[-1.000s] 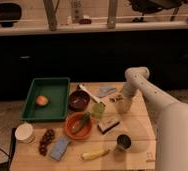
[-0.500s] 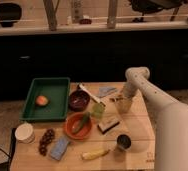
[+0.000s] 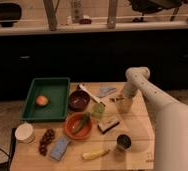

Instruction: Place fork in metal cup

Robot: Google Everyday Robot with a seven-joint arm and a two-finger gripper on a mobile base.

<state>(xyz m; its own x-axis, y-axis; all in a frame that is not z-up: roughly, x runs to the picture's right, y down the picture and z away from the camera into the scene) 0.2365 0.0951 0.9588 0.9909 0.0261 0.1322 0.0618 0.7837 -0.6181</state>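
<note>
I count one fork [image 3: 117, 99] beside my gripper [image 3: 124, 104], jaws spread wide, near the table's [image 3: 141, 131] right edge; one metal cup [image 3: 123, 142] by the front edge.

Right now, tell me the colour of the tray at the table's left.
Green tray, clearest in the camera view; gripper is over the table's right.

Dim warm light, dark backdrop; pale tool [image 3: 121, 101] over the table's [image 3: 137, 127] far right

Hand [image 3: 121, 101] over the worktop's [image 3: 139, 131] right side.
Metal cup [image 3: 123, 142] at front, before the hand; tray [image 3: 49, 80] far left.
</note>
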